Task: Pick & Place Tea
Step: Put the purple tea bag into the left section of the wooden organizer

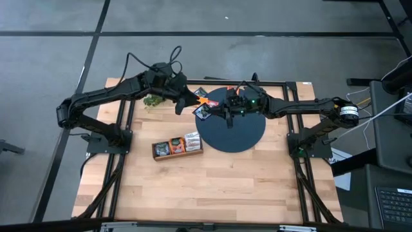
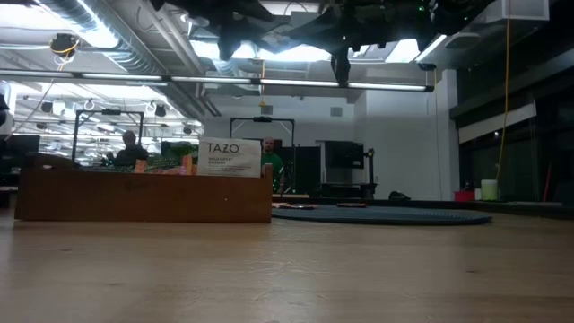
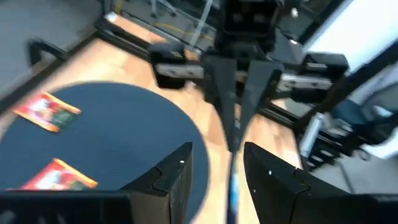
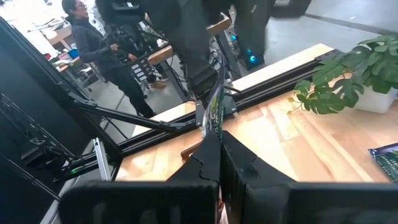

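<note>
The surface [image 1: 212,187] is pale blond wood in butcher-block strips, framed by black rails. On it lies a dark navy disc [image 1: 238,132]. At the disc's rim, sachets [image 1: 205,103] show orange, red and dark blue; two orange-red ones with green print [image 3: 48,111] rest on it. Beside the disc, the brown wooden tray [image 1: 177,147] holds orange and white packets. Beyond the disc, the plant [image 4: 348,78] is leafy green.

- Sachet [image 4: 214,112] between right gripper [image 4: 219,146] fingers edge-on, print unreadable.
- Left gripper [image 3: 214,171] fingers cut off by bottom edge.
- Both arms cropped at top in low view.
- Tray [image 1: 177,146] contents include a white TAZO packet.
</note>
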